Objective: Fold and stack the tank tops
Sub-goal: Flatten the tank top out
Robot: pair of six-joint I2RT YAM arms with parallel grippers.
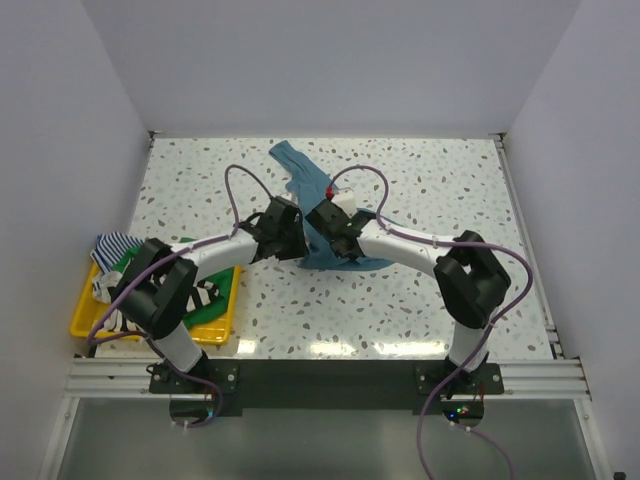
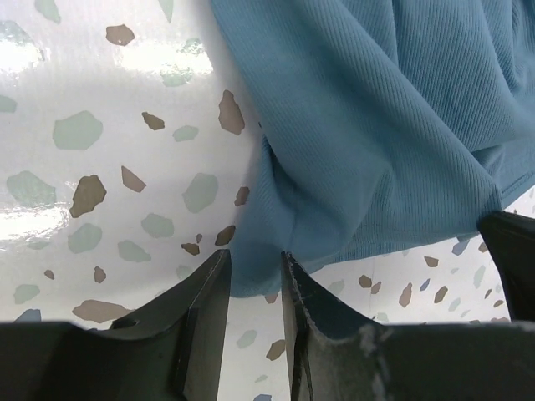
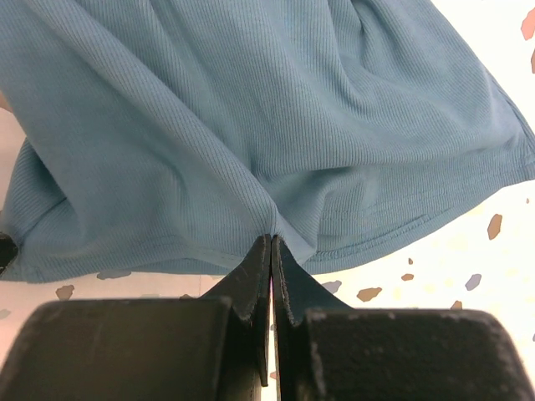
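Your right pincer (image 3: 272, 242) is closed tight on the teal tank top (image 3: 251, 109). Its two fingers meet with no gap, and the ribbed cloth puckers into the pinch just above the stitched hem.

Your left pincer (image 2: 252, 269) stands partly open. Its fingers (image 2: 209, 292) are clearly apart, and a lower corner of the teal cloth hangs into the gap at the tips. Bare table (image 2: 100, 134) shows between the fingers below that corner. The fabric looks slack there rather than squeezed, though it may touch the inner faces, which you cannot tell for sure. In that wrist view the cloth fills the frame from 12 to 3 o'clock.

From overhead, the teal tank top lies near the middle of the table. Its strap end trails toward 12 o'clock and its body is bunched under both wrists. The two pincers sit close together at the hem, with the left one at 9 o'clock of the right.

The other tops lie in the yellow tray (image 1: 85, 318) at about 8 o'clock, beside the left arm's base. They are the black-and-white striped top (image 1: 205, 295), the green top (image 1: 216, 308) and the thin blue-striped top (image 1: 112, 245), which drapes over the tray's far rim.
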